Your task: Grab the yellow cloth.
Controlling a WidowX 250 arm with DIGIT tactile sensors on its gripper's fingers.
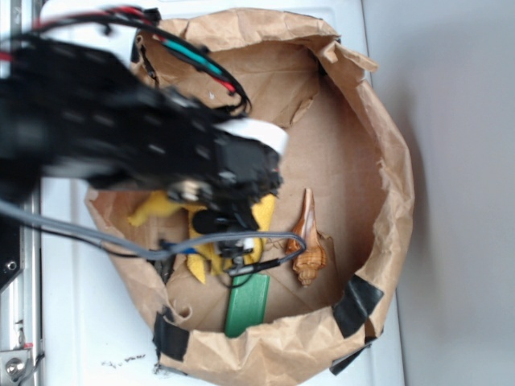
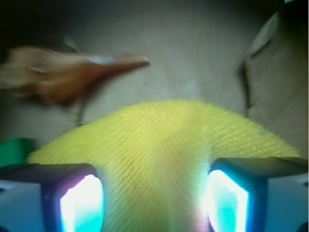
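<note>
The yellow cloth [image 1: 154, 209] lies bunched on the floor of a cut-down brown paper bag [image 1: 392, 169], mostly hidden under my arm. My gripper [image 1: 225, 235] sits right on top of it. In the wrist view the yellow cloth [image 2: 164, 140] rises as a tented ridge. It fills the whole gap between the two fingers of the gripper [image 2: 155, 203], which is open around it. The fingertips themselves are hidden in the exterior view.
An orange-brown shell [image 1: 309, 256] lies just right of the cloth, and shows as the shell [image 2: 63, 77] at upper left of the wrist view. A green block [image 1: 247, 304] rests near the bag's front wall. Black tape patches the crumpled bag walls in places.
</note>
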